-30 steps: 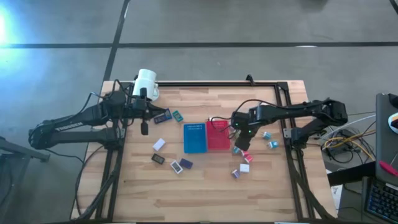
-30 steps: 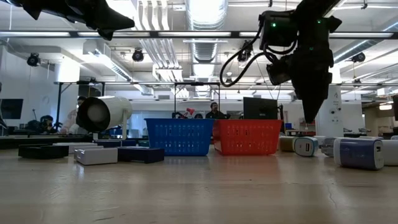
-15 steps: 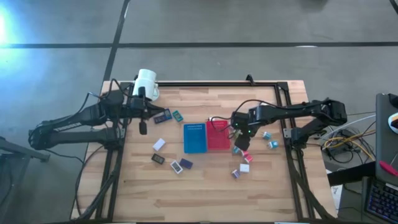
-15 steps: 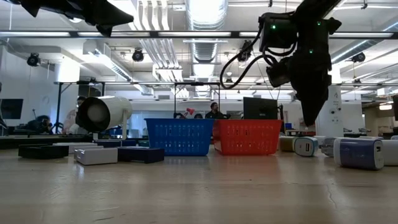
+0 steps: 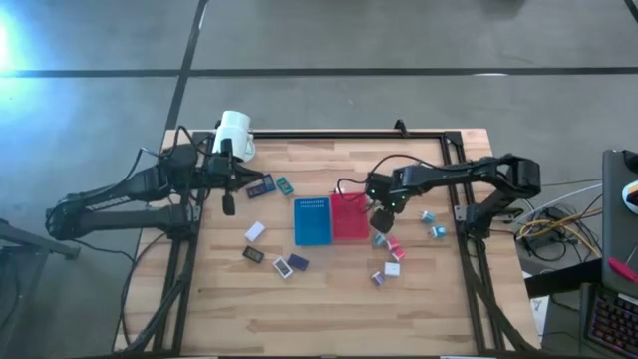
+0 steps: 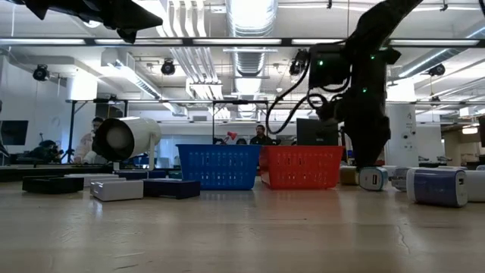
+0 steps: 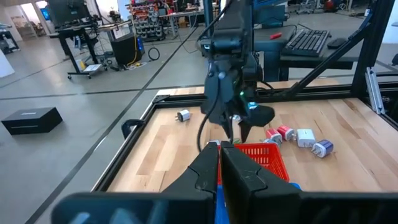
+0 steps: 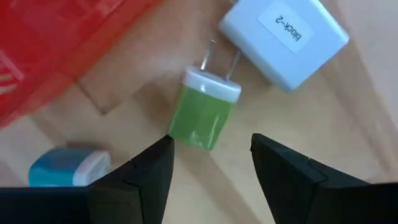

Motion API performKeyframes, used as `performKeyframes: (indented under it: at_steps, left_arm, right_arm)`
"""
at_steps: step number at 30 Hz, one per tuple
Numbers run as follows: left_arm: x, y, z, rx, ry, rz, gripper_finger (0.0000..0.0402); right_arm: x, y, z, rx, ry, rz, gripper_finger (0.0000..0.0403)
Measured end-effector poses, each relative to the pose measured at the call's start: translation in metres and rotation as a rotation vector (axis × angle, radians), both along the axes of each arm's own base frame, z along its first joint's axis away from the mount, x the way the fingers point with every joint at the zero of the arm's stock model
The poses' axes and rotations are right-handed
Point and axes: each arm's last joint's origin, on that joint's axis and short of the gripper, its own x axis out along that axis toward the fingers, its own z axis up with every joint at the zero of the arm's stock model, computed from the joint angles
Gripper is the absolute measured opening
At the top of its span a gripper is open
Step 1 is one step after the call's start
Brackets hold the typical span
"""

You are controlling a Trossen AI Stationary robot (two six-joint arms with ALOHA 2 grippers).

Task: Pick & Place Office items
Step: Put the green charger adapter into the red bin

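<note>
My right gripper (image 5: 380,217) points down, open, just right of the red basket (image 5: 349,216). In the right wrist view its fingers stand on either side of the near end of a small green plug (image 8: 208,112) lying flat on the wood; I see no touch. A white charger block (image 8: 283,37) and a teal piece (image 8: 68,167) lie beside the plug. More small office items (image 5: 391,268) are scattered right of the baskets, and flat ones (image 5: 256,231) lie left of the blue basket (image 5: 312,221). My left gripper (image 5: 230,204) hangs shut above the table's far left.
A big white mug (image 5: 235,133) lies on its side at the far left corner. The blue and red baskets stand side by side mid-table. A black frame (image 5: 459,160) runs along the table's far and side edges. Bare wood lies along the near edge.
My right gripper has sunk toward the table and shifted a little toward the red basket, and its fingers have opened from a shut point to a clear gap.
</note>
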Motion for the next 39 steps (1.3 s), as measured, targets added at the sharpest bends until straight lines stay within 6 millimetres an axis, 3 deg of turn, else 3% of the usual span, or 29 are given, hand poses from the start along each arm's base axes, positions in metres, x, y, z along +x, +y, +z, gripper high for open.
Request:
performKeyframes:
  at_steps: [7,18,28,39]
  left_arm:
    - [-0.001,0.0,0.0,0.0,0.003,0.003,0.0024]
    - [-0.005,-0.002,0.0,-0.001,0.013,0.004,0.0023]
    - [-0.008,-0.003,0.002,0.004,-0.002,0.006,0.0023]
    - [-0.009,-0.003,0.002,0.006,-0.005,0.018,0.0023]
  right_arm:
    - [0.018,-0.016,0.001,0.019,-0.019,0.013,0.021]
    - [0.039,-0.02,0.036,0.025,-0.143,0.069,0.021]
    - [0.031,-0.018,0.025,0.045,-0.08,0.066,0.021]
    - [0.033,-0.019,0.028,0.017,-0.086,0.072,0.021]
